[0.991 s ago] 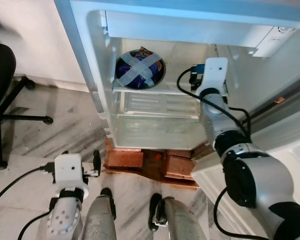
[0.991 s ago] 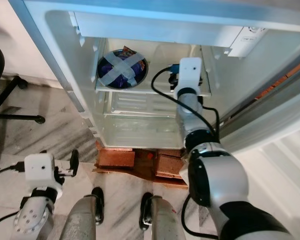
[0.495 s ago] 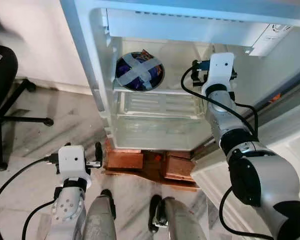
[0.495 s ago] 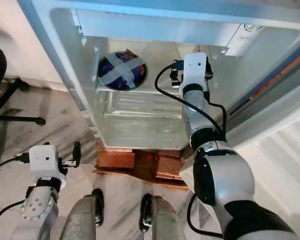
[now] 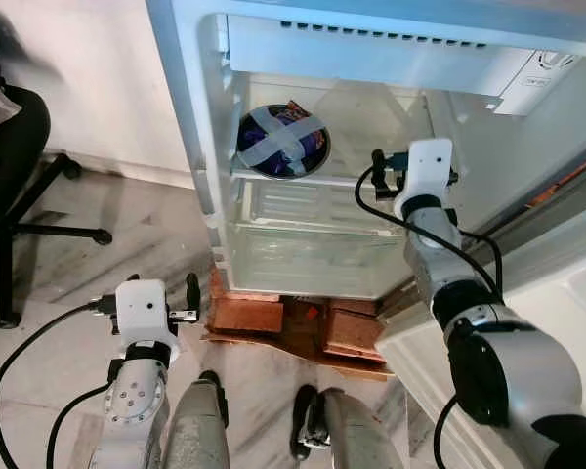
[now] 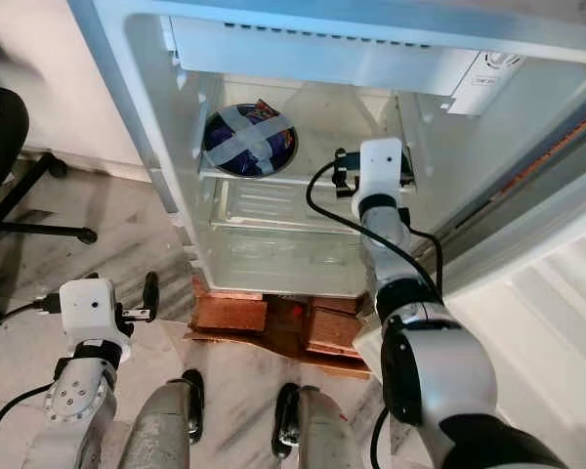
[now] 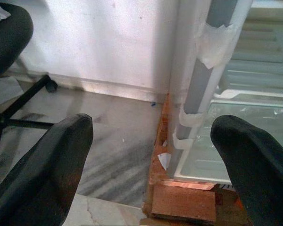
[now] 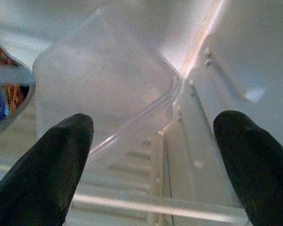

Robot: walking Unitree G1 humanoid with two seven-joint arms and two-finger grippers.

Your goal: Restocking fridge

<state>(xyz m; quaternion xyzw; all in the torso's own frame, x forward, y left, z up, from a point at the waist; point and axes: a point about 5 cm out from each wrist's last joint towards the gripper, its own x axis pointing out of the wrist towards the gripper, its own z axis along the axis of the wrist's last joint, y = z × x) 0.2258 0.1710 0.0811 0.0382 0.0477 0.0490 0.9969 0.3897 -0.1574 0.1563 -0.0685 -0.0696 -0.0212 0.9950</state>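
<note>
Fridge [image 5: 303, 59] stands open, raised on red bricks [image 5: 244, 315]. On its upper shelf [image 6: 303, 176], toward the robot's left, sits a round bowl [image 5: 281, 141] sealed with crossed grey tape (coloured packets visible inside). Right gripper [image 8: 153, 146] reaches into the shelf space on the right side, fingers spread wide, grasping nothing; ahead of it a clear plastic container [image 8: 101, 80] rests against the fridge's inner wall, the bowl's edge just beside it. Left gripper [image 7: 151, 155] hangs low by the robot's left leg, also spread and empty, facing the fridge's lower frame and marble floor [image 7: 108, 136]. Black office chair [image 5: 15, 166] far left.
</note>
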